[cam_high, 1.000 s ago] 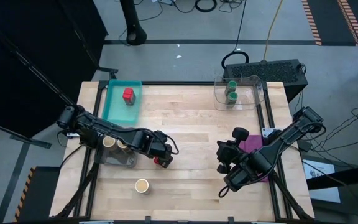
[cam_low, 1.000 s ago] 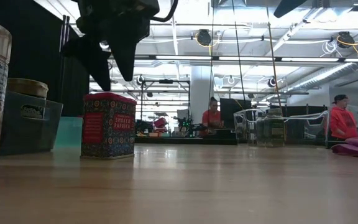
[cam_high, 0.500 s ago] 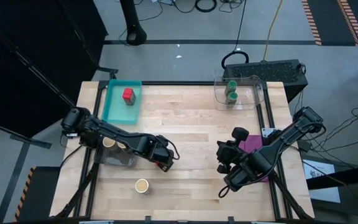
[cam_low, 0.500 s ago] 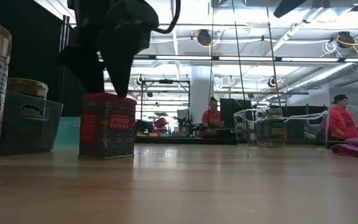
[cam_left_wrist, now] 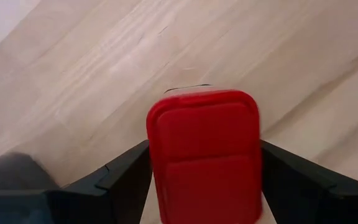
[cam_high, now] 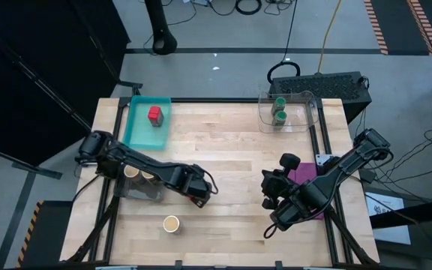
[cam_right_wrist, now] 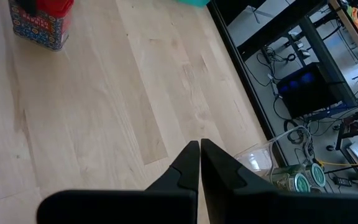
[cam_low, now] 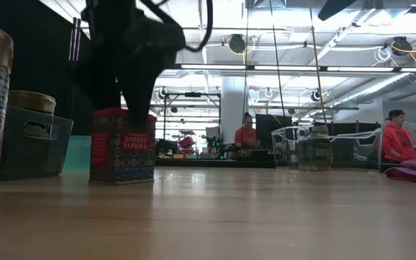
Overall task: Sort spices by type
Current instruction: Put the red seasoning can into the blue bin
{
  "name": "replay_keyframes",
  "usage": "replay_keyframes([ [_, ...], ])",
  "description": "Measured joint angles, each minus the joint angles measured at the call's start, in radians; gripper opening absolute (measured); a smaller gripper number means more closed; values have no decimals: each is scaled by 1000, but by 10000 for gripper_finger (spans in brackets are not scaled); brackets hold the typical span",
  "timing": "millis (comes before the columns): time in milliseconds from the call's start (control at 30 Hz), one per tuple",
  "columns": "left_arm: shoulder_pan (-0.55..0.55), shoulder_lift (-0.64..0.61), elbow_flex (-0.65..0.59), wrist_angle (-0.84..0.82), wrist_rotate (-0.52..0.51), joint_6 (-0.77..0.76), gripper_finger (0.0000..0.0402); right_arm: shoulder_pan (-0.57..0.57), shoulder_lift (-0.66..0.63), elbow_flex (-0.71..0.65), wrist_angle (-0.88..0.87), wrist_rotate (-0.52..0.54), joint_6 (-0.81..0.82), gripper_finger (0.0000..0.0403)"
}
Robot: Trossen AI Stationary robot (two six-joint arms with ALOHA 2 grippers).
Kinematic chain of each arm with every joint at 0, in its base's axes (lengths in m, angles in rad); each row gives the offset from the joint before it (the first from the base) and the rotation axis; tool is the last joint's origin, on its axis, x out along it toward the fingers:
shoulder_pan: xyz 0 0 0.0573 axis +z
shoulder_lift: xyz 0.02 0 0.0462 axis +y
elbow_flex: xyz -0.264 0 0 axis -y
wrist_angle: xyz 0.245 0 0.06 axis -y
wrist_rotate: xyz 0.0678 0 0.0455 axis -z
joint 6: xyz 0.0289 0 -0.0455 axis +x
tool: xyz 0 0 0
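A red blocky spice tin point(cam_high: 199, 198) stands upright on the wood, left of the middle. My left gripper point(cam_left_wrist: 204, 180) is open and points down over it, one finger on each side of its red lid point(cam_left_wrist: 204, 143). In the low view the fingers point(cam_low: 105, 90) reach down past the tin's top point(cam_low: 123, 148). My right gripper point(cam_right_wrist: 199, 144) is shut and hangs above the table right of the middle point(cam_high: 267, 201), touching nothing. Another red tin point(cam_high: 154, 114) stands in the teal tray. Two green-lidded jars point(cam_high: 280, 110) stand in a clear bin. My left gripper comes at the red tin from above, its fingers point(cam_left_wrist: 126, 177) standing close along the two opposite sides of the lid. The tin stands upright on the table. Whether the fingers touch it, I cannot tell.
A grey bin point(cam_high: 141, 182) at the table's left edge holds two tan jars point(cam_high: 131, 171). One more tan jar point(cam_high: 172, 223) stands loose near the front edge. A purple cloth point(cam_high: 304, 174) lies under my right arm. Bare wood lies between the two arms.
My left gripper has gone down over the red tin, from just above its lid to where the fingers straddle its upper part. The gap between its fingers is unchanged.
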Motion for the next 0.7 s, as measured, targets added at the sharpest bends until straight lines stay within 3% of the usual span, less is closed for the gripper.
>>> replay_keyframes([
  [233, 0, 73, 0, 34, 30, 69, 265, 0, 0, 0, 0, 0, 0, 0],
  [400, 0, 73, 0, 23, 67, 95, 204, 0, 0, 0, 0, 0, -1, 0],
  [700, 40, 54, 45, -62, 97, 210, 204, 0, 0, 0, 4, 4, -3, 0],
])
